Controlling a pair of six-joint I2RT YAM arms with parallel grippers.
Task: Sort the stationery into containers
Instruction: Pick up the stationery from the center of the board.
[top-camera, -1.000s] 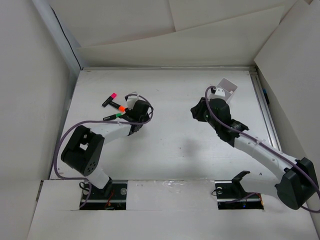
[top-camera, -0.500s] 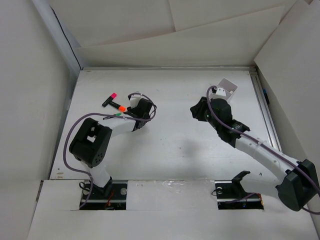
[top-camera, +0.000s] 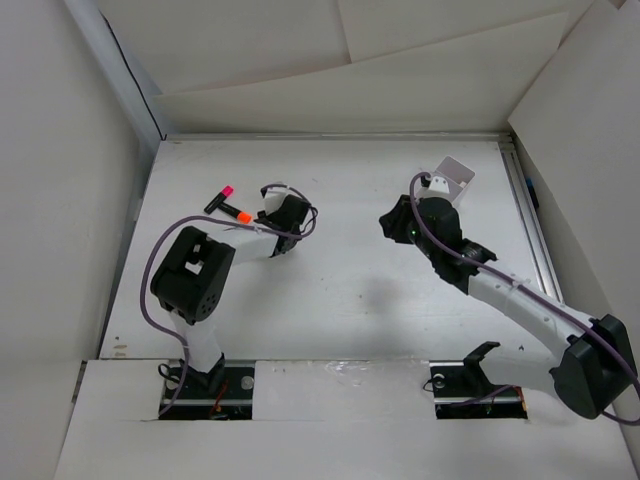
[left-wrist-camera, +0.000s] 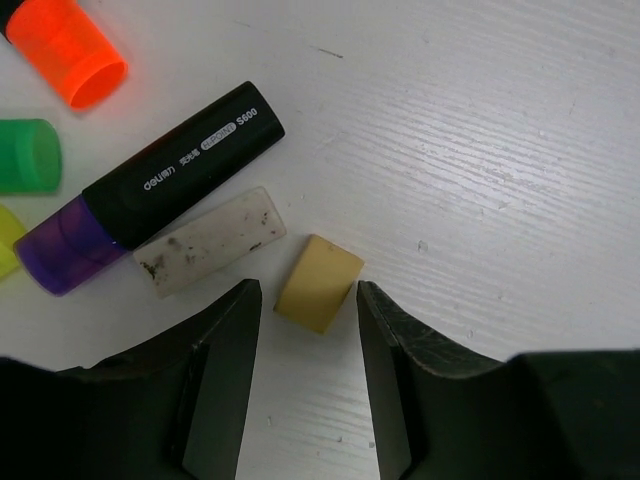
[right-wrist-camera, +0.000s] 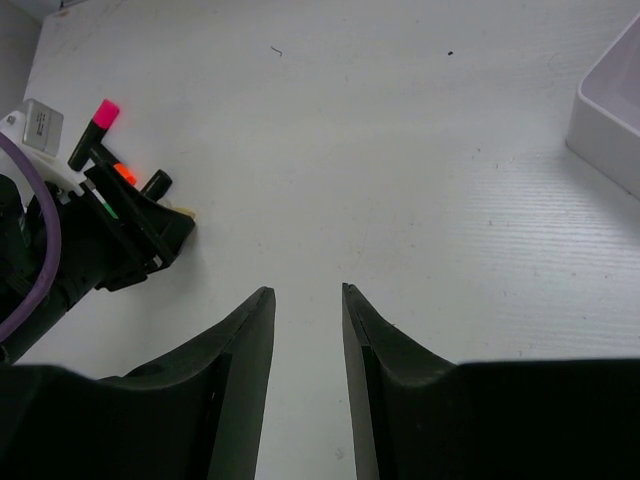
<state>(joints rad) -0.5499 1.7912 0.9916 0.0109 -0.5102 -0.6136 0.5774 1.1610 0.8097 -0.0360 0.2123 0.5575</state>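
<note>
Left wrist view: the left claw (left-wrist-camera: 305, 296) is being held partly open, nothing gripped. A small tan eraser (left-wrist-camera: 318, 283) is being straddled by the two jaw tips; a sliver of table (left-wrist-camera: 480, 150) appears to be showing on either side of it, so contact is probably not being made, though the shadows make this hard to confirm. The eraser's long axis is running nearly in line with the fingers, leaning slightly to the right, so its long sides are being presented to the jaws.

Just beyond and to the left, a smudged white eraser (left-wrist-camera: 208, 242) is lying alongside a purple-capped marker (left-wrist-camera: 160, 190), both on the same slant. Farther left, a green cap (left-wrist-camera: 28, 155), an orange cap (left-wrist-camera: 72, 50) and a yellow cap (left-wrist-camera: 5, 240) are being cut off by the frame edge; of their bodies, only a bit of the orange-capped one is being seen.

Top view: the tan eraser is being hidden under the left wrist. A pink marker (top-camera: 220, 197) is lying well off to the left of it.

The right claw (right-wrist-camera: 306, 295) is being held partly open and empty over bare table. The tray (top-camera: 455, 172) is sitting at the far right, well apart from the stationery, nearer the right arm; its compartments cannot be made out.
</note>
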